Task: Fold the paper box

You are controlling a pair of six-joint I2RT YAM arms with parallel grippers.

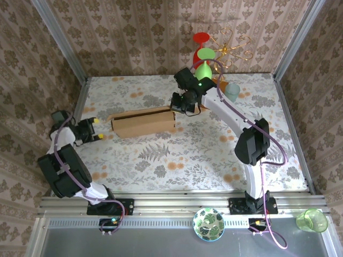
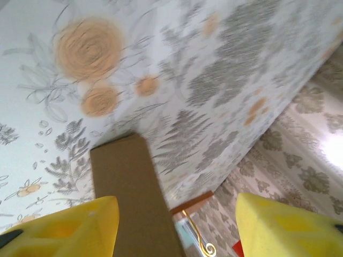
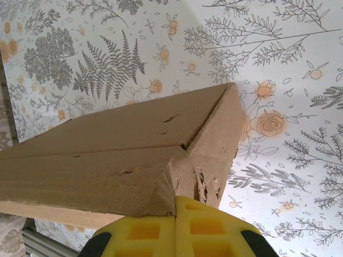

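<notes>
Closest to the lens, the yellow fingers (image 3: 214,235) of the right claw (image 3: 176,206) are pressed together, their tips butted against a frayed, torn lower corner of the paper box (image 3: 118,155). Whether any sliver of board is caught between them cannot be told. From above, the paper box (image 1: 143,122) lies as a long brown block on the table (image 1: 177,155), left of centre and toward the back, its long edges running left to right. The right claw (image 1: 175,107) is at its right end. The left claw (image 1: 97,129) stands spread just off the left end, not touching, with the side wall close behind it. In its own view the box end (image 2: 128,187) rises ahead of the left claw (image 2: 174,225), nearer one finger (image 2: 64,230) than the other. In front of the box a broad stretch of bare cloth reaches the arm bases, and a narrower strip lies behind it. The back right corner is crowded by a stand of coloured glasses (image 1: 203,53) and a pale cup (image 1: 232,91). A patterned dish (image 1: 209,224) and a green cup (image 1: 312,220) sit off the cloth by the near rail. The box's right end is partly covered by the claw, its flaps and slots cannot be made out, and the left wrist view is blurred.
</notes>
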